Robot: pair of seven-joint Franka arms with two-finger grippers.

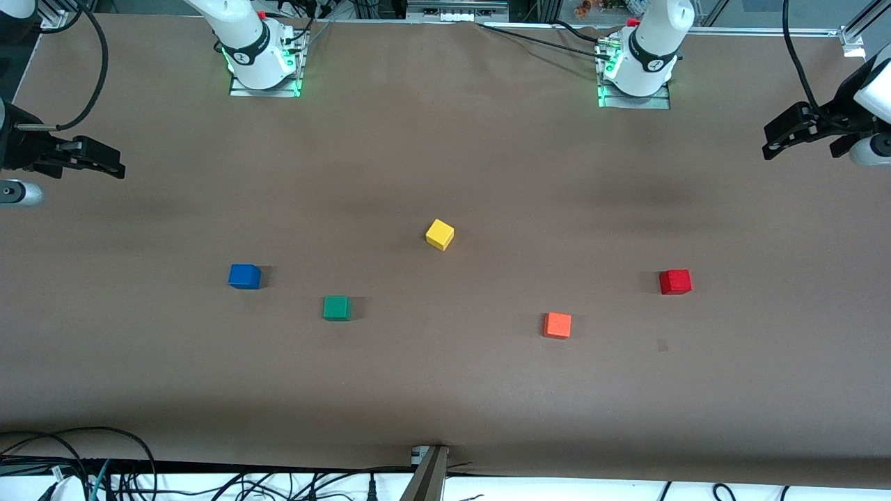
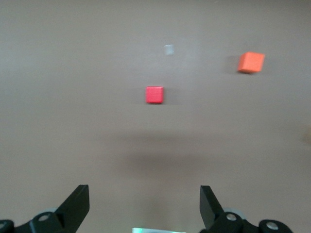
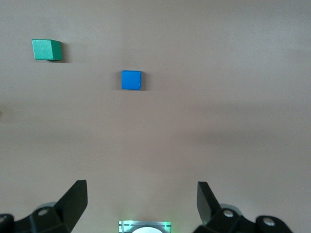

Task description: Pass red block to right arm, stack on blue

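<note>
The red block (image 1: 675,282) lies on the brown table toward the left arm's end, and it also shows in the left wrist view (image 2: 154,94). The blue block (image 1: 244,276) lies toward the right arm's end and appears in the right wrist view (image 3: 131,80). My left gripper (image 1: 773,142) hangs open over the bare table edge at its own end, with nothing between its fingers (image 2: 77,201). My right gripper (image 1: 111,163) hangs open and empty over the table edge at its own end, its fingers (image 3: 75,199) wide apart.
A yellow cube (image 1: 439,234) sits mid-table. A green cube (image 1: 337,307) lies beside the blue block, nearer the front camera. An orange cube (image 1: 557,325) lies beside the red block, nearer the front camera. Both arm bases (image 1: 263,66) (image 1: 635,69) stand along the table's robot side.
</note>
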